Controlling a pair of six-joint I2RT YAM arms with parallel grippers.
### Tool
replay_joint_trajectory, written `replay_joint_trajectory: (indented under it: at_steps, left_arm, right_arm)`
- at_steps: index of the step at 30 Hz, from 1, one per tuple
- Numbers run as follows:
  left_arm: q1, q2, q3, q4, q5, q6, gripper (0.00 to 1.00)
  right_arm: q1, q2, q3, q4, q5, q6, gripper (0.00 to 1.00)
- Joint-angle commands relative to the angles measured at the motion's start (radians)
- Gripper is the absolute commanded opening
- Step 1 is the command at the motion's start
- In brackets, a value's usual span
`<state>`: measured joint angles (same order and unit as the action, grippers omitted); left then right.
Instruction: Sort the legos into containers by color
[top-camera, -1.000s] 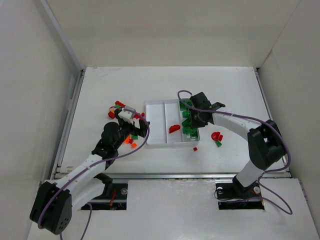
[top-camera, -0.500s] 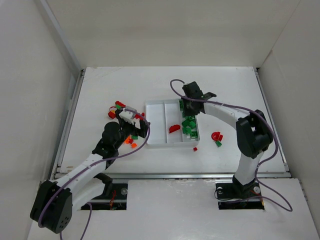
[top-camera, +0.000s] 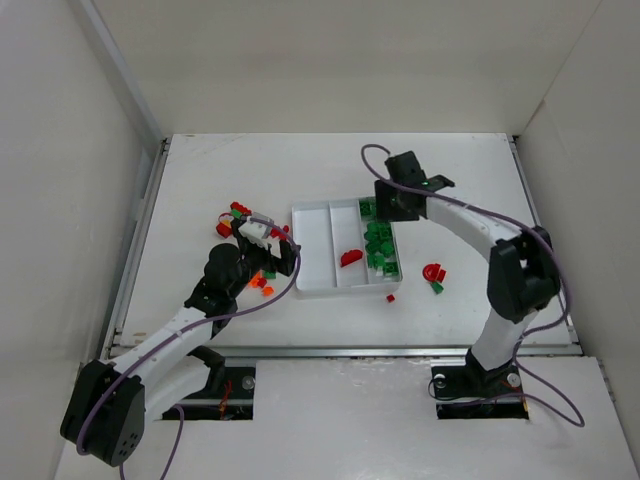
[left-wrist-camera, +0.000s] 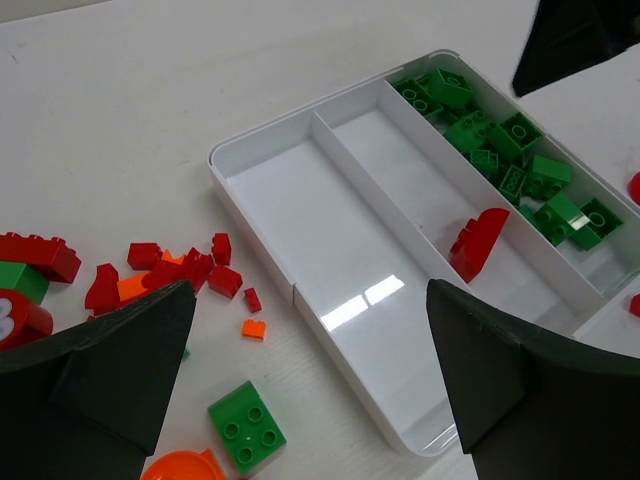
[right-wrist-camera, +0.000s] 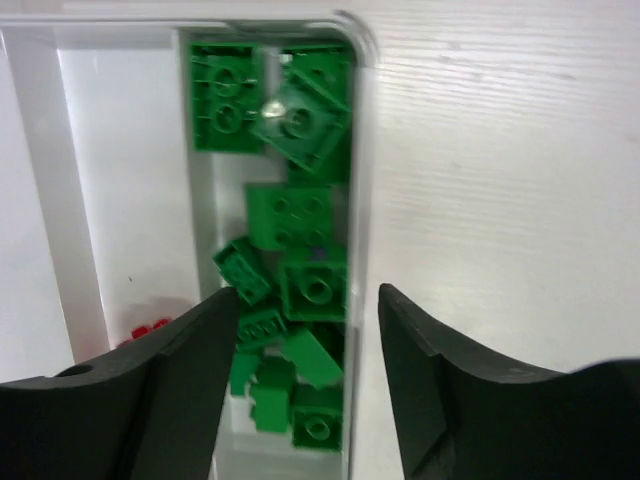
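White shallow rect tray, lying flat and a bit skewed. 2 thin walls split it into 3 long narrow compts.

R compt: heap of green bricks, some studs-up, some tilted, piled along most of its length.

Mid compt: one dark red curved pc, leaning on the wall toward the green side.

Loose outside tray, L side: cluster of dark red pcs w/ bits of orange + green mixed in, a tiny orange pc, and a green 2x2 brick studs-up.

R side: red + green pcs close together. One small red pc lies just off the tray's near R corner.
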<state>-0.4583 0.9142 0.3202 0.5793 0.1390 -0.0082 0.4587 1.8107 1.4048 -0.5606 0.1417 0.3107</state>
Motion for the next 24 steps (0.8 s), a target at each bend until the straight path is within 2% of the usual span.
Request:
replay_joint_trajectory:
  at_steps: [1,4,5,8,10,14,19,24]
  left_arm:
    - [-0.005,-0.024,0.016,0.039,0.016,0.004,1.0]
    - [-0.005,-0.024,0.016,0.039,0.007,0.004,1.0]
    - [-0.005,-0.024,0.016,0.039,0.007,0.004,1.0]
    - [-0.005,-0.015,0.016,0.039,0.007,0.004,1.0]
    - [-0.005,-0.015,0.016,0.039,0.007,0.004,1.0]
    - [-0.005,-0.015,0.016,0.039,0.007,0.004,1.0]
    - [-0.005,-0.024,0.016,0.039,0.007,0.004,1.0]
    - [-0.005,-0.034,0.007,0.048,-0.003,0.004,1.0]
  right_arm:
    - [-0.07,-0.198,-0.035,-0.076,0.033,0.025,0.64]
    - [-0.155,-0.298,-0.142,-0.174,0.0,0.034,0.7]
    - [-0.187,-0.312,-0.173,-0.229,-0.013,0.034,0.74]
    - [-0.206,-0.346,-0.308,-0.289,-0.045,0.044,0.83]
    - [-0.206,-0.379,-0.381,-0.298,-0.045,0.074,0.85]
    - [-0.206,-0.399,-0.406,-0.32,-0.036,0.087,0.85]
    - [-0.215,-0.25,-0.362,-0.367,-0.079,0.003,0.85]
    - [-0.215,-0.185,-0.362,-0.367,-0.129,-0.021,0.81]
